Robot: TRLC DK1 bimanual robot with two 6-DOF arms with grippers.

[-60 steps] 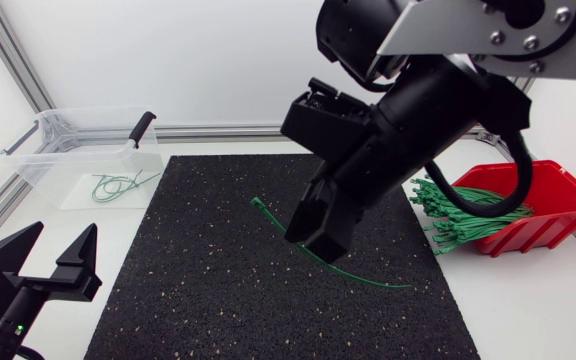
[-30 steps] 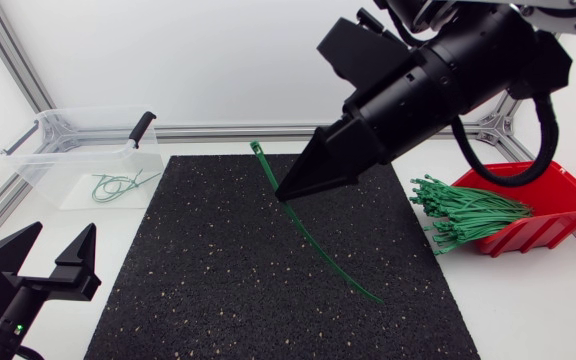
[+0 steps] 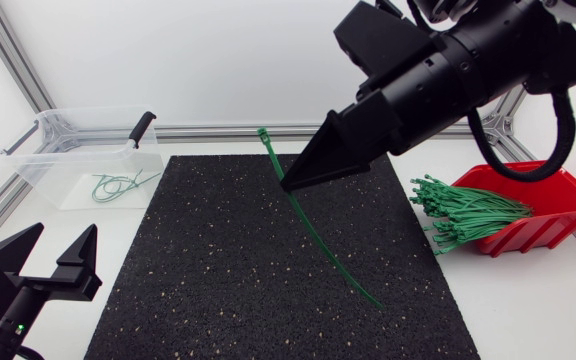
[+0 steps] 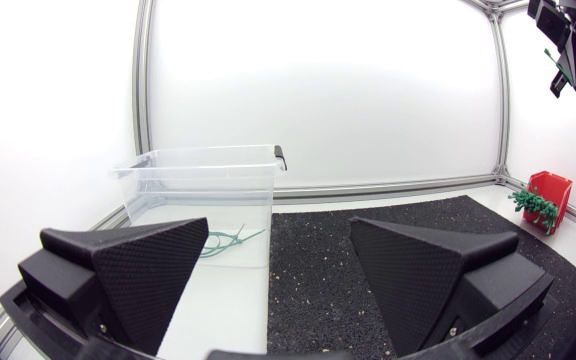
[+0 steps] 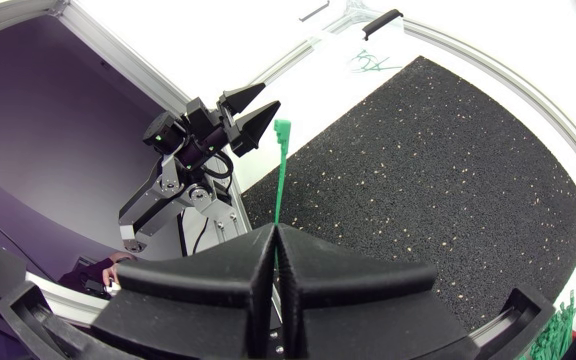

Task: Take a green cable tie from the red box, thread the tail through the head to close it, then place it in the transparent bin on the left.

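My right gripper (image 3: 290,182) hangs above the black mat (image 3: 218,290), shut on a green cable tie (image 3: 313,225). The tie's head (image 3: 263,132) points up and toward the back. Its tail slants down toward the front right, just above the mat. In the right wrist view the tie (image 5: 280,180) sticks straight out from the closed right gripper (image 5: 273,238). My left gripper (image 3: 56,256) stands open and empty at the front left, off the mat. The transparent bin (image 3: 43,165) at the back left holds closed green ties (image 3: 118,185). The red box (image 3: 543,205) sits at the right.
A bundle of green ties (image 3: 463,212) spills from the red box over its left rim. A black handle (image 3: 142,128) rests on the bin's rim. In the left wrist view the bin (image 4: 208,185) stands ahead of the open left gripper (image 4: 278,280), with the red box (image 4: 550,190) far off to the side.
The right gripper rose from the mat with the tie, turning it so the head points up. In the last half second it drifted slightly right. The left arm stayed still.
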